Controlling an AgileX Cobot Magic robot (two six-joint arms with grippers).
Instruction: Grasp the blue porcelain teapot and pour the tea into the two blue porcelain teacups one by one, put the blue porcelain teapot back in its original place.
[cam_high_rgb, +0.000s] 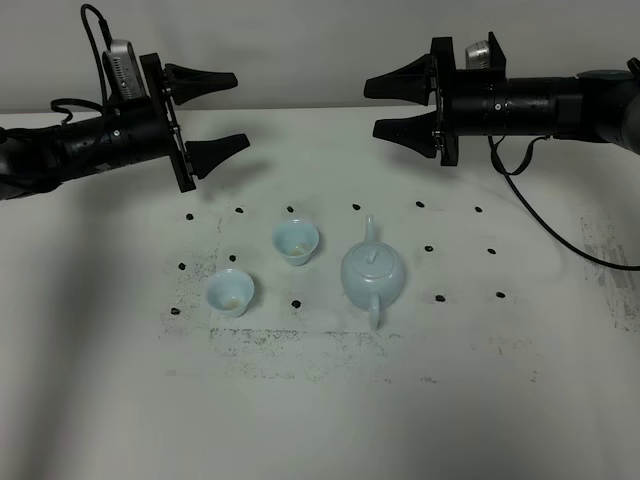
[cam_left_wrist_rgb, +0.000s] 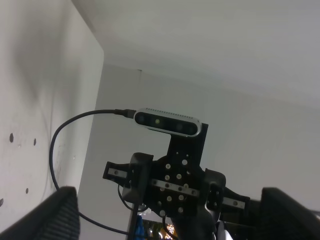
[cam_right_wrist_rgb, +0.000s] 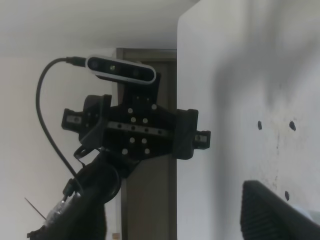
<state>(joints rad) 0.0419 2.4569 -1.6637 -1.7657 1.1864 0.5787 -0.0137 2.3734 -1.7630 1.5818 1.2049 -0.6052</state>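
The blue porcelain teapot (cam_high_rgb: 372, 275) stands upright on the white table (cam_high_rgb: 100, 400), lid on, spout pointing to the back and handle to the front. The two blue porcelain teacups stand upright to its left: one (cam_high_rgb: 296, 241) close beside it, the other (cam_high_rgb: 230, 292) further front-left. My left gripper (cam_high_rgb: 240, 110) is open and empty, raised at the back left. My right gripper (cam_high_rgb: 372, 108) is open and empty, raised at the back right. The two grippers face each other, well above and behind the teapot and cups. Each wrist view shows its own dark fingers (cam_left_wrist_rgb: 55, 220) (cam_right_wrist_rgb: 272, 210) and the opposite arm.
Small black dot marks (cam_high_rgb: 355, 207) lie in rows around the teapot and cups, with dark speckled smudges (cam_high_rgb: 300, 340) in front. A black cable (cam_high_rgb: 560, 235) hangs from the right arm onto the table at the right. A grey wall stands behind the table.
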